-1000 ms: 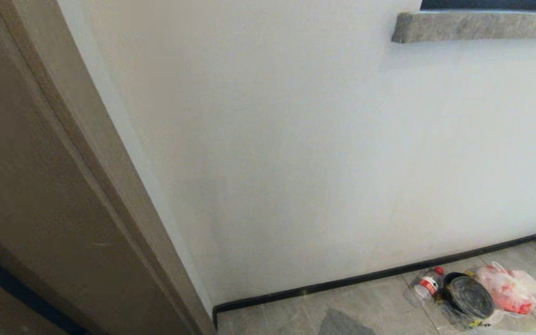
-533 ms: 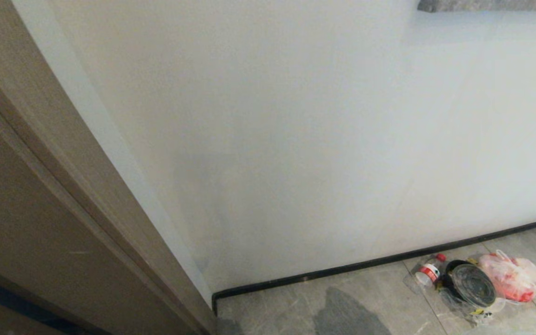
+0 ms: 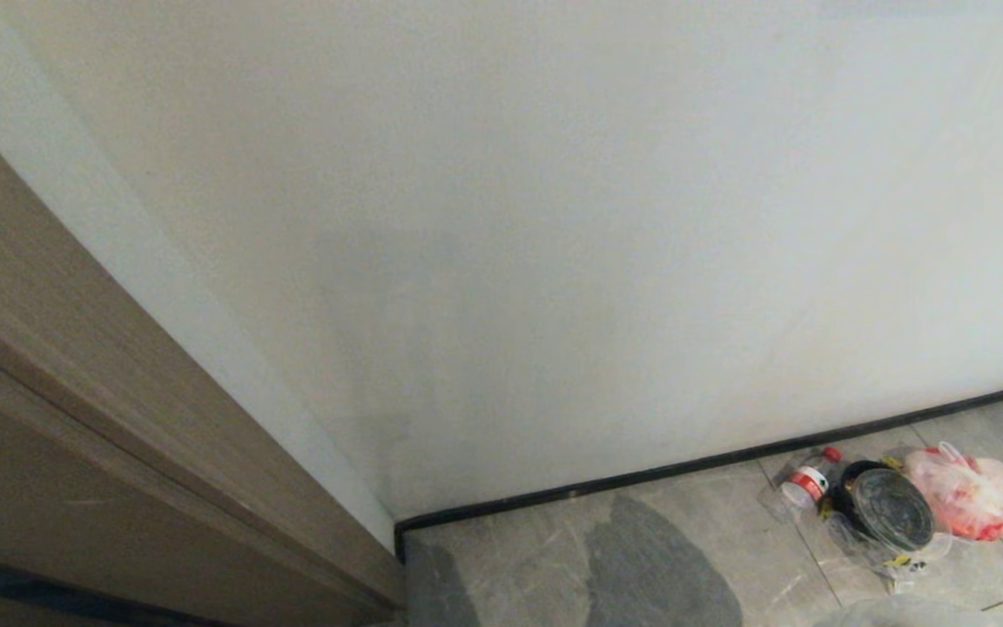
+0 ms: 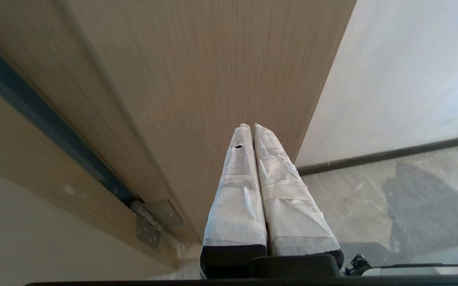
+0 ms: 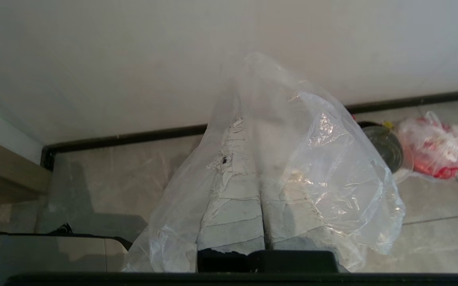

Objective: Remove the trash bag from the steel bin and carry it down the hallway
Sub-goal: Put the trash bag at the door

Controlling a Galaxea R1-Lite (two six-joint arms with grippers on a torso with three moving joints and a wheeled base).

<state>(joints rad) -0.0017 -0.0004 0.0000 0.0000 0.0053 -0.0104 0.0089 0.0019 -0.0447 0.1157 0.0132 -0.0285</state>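
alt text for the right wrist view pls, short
The right gripper, fingers together, is draped in the clear, crinkly trash bag, its plastic pinched between them, above grey floor tiles. Past it, by a white wall with a dark baseboard, lie a dark round lid-like object and a pinkish-red plastic bag.

Trash bag (image 5: 332, 167): thin clear plastic, crinkled, glossy where light catches the folds. Right gripper (image 5: 249, 123) fingers: wrapped in white matt tape, rough and flaking; left gripper (image 4: 251, 126) fingers in the same wrap (one small dark tear). Floor tiles (image 3: 728, 540): grey marbled, smooth, slight sheen. Wall (image 3: 554, 218): white, matt. Baseboard (image 3: 684, 466): black, glossy. Door frame (image 4: 213, 79): light wood grain, matt. Pinkish-red bag (image 3: 967, 492): thin glossy plastic.
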